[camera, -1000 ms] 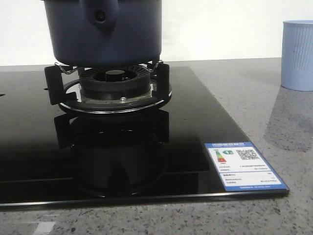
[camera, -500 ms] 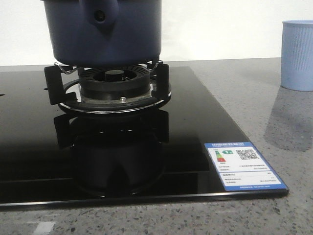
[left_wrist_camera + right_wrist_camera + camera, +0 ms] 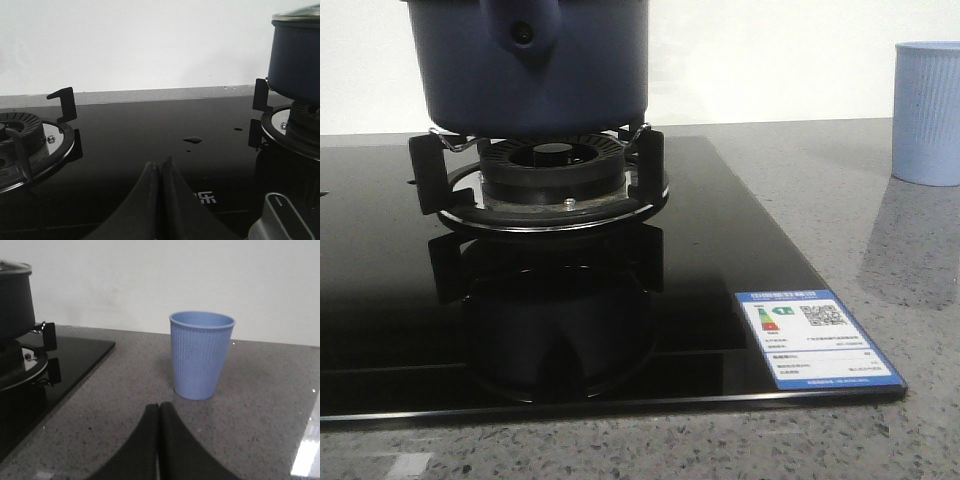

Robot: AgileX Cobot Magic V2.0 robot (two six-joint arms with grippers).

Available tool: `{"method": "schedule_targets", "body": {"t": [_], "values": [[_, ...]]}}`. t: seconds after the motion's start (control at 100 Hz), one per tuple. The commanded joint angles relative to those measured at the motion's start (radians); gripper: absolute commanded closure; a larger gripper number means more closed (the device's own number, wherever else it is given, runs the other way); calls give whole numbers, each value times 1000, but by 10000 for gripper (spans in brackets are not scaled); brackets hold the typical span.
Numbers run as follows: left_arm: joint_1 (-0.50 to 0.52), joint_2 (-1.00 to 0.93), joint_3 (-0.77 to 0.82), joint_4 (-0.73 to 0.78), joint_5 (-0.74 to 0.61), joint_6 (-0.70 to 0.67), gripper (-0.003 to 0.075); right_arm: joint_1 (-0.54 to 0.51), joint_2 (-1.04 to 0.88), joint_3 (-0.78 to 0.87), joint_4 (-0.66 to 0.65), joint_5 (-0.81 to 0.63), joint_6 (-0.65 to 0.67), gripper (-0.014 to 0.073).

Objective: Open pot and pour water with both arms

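The dark navy pot (image 3: 530, 65) stands on the right-hand burner of the black glass stove (image 3: 720, 250); its front handle mount with a screw hole faces the front camera. The left wrist view shows the pot (image 3: 295, 60) with a glass lid (image 3: 297, 14) resting on its rim. It also shows at the edge of the right wrist view, pot (image 3: 15, 300). My left gripper (image 3: 161, 162) is shut, empty, low over the stove glass between the two burners. My right gripper (image 3: 159, 406) is shut, empty, over the grey counter just short of the light blue cup (image 3: 201, 355).
The light blue ribbed cup (image 3: 928, 112) stands on the speckled grey counter (image 3: 880, 200) right of the stove. A second burner with pot supports (image 3: 30, 145) sits at the stove's other side. Water drops (image 3: 192, 140) lie on the glass. A stove knob (image 3: 280, 220) shows close to the left gripper.
The front view has shifted by a few pixels; pot, stove and cup keep their places.
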Motion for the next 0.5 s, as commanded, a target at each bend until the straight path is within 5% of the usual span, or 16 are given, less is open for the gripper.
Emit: {"method": "schedule_targets", "body": {"t": [0.0,0.21,0.49], "values": [[2,-30,9,-5,-67,-9,741,-18,-43,13,92,-48,-87,664],[2,-30,9,-5,-67,-9,741,-69,-215,78,106,88,-91,664],[2,-28,9,-5,-67,-9,741,-98,-211,78,107,151,-91,664]]}}
